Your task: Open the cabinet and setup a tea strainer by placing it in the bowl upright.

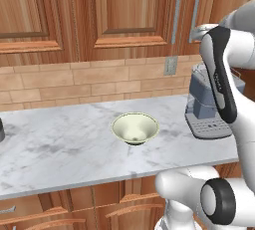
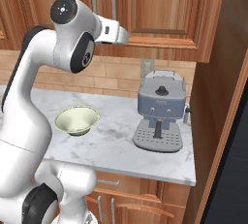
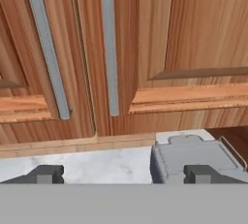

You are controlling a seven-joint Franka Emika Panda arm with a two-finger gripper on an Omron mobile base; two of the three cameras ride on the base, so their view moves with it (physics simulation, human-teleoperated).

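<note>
The reddish-brown cabinet point(image 1: 129, 10) hangs above the counter with both doors closed. Its two silver bar handles point(image 3: 109, 43) run side by side along the door seam. My gripper point(image 3: 123, 174) is raised in front of those handles, a short way off, open with nothing between its fingertips point(image 3: 46, 174). In the base views the hand point(image 1: 199, 32) point(image 2: 117, 31) sits at the handles' lower ends. The pale cream-green bowl point(image 1: 135, 128) point(image 2: 77, 120) stands upright and empty on the marble counter. The tea strainer is hidden.
A grey-blue coffee machine point(image 1: 209, 109) point(image 2: 161, 109) stands on the counter point(image 1: 60, 149) right of the bowl, under my hand. A wall outlet point(image 1: 171, 65) sits on the brick backsplash. A tall wooden panel point(image 2: 218, 97) bounds the counter on the right.
</note>
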